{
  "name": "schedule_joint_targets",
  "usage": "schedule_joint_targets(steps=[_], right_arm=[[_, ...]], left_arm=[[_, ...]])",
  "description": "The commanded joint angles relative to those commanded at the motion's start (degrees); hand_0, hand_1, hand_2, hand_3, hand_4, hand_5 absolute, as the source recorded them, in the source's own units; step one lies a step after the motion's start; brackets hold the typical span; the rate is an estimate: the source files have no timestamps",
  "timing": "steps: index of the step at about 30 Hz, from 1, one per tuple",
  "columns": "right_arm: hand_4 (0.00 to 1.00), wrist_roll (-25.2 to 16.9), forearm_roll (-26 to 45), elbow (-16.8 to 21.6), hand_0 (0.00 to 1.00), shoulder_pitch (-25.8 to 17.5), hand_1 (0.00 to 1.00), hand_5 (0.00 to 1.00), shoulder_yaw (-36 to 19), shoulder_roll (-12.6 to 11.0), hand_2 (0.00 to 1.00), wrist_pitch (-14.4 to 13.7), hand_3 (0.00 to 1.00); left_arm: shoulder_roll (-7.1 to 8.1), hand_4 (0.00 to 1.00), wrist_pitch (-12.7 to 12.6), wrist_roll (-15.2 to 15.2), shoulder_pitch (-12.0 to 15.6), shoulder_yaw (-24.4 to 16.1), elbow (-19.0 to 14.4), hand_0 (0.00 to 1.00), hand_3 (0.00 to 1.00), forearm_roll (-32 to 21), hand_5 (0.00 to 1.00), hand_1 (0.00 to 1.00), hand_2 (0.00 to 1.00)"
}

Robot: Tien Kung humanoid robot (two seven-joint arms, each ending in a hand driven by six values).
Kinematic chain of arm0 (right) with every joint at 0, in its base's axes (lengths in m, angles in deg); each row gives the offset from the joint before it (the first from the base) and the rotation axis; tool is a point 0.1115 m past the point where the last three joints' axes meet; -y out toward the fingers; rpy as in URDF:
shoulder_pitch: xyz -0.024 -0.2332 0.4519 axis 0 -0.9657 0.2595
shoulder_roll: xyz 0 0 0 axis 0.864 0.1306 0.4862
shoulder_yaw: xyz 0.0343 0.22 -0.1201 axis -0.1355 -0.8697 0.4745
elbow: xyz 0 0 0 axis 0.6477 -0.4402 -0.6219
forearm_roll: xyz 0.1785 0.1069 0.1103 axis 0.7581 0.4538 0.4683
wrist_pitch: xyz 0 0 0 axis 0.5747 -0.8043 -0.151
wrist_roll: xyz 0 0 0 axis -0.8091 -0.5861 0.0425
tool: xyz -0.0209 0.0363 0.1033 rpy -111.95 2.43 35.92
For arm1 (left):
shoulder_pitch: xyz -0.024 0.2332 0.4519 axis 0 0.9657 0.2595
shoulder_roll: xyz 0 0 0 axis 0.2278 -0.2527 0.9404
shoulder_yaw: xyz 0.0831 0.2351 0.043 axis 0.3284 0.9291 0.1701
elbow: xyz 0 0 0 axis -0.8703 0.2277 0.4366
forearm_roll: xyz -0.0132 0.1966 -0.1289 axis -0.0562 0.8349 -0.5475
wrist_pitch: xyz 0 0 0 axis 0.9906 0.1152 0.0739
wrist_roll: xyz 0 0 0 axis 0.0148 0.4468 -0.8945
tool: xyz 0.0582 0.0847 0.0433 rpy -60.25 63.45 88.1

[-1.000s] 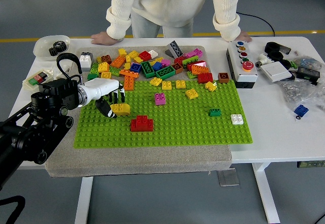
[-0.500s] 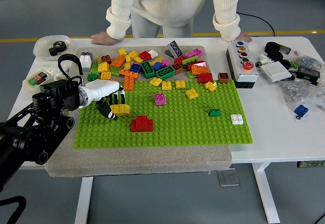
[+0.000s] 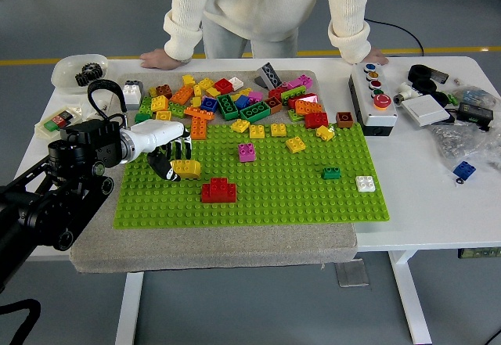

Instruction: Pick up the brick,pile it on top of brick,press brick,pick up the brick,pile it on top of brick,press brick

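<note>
My left hand (image 3: 171, 159) reaches in from the left over the green baseplate (image 3: 266, 192) and has its black-and-white fingers curled on a yellow brick (image 3: 188, 168), at the plate's left part. A red stepped brick (image 3: 218, 191) stands on the plate just right of and below the yellow one, apart from it. A pink brick (image 3: 247, 152), a small green brick (image 3: 331, 173) and a white brick (image 3: 365, 183) also sit on the plate. My right hand does not show.
A heap of several loose coloured bricks (image 3: 235, 102) lies along the plate's far edge. A person stands at the far side with both hands on the table (image 3: 159, 59). A button box (image 3: 373, 98) and loose parts lie right.
The left hand with the yellow brick has barely shifted, edging slightly up; nothing else has moved.
</note>
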Motion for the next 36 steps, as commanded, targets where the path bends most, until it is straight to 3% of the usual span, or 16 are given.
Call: schedule_joint_targets(steps=[19, 36], right_arm=[[0.817, 0.0, 0.2, 0.0, 0.743, 0.1, 0.651, 0.328, 0.2, 0.0, 0.719, 0.0, 0.594], [0.818, 0.0, 0.1, 0.0, 0.743, 0.1, 0.651, 0.328, 0.0, 0.0, 0.719, 0.0, 0.594]], left_arm=[[-0.31, 0.939, -0.4, -0.1, 0.2, 0.1, 0.8, 0.530, 0.497, 0.0, 0.002, 0.431, 0.438], [-0.51, 0.928, -2.9, 0.0, 0.1, -0.2, 1.1, 0.513, 0.494, 0.0, 0.002, 0.414, 0.421]])
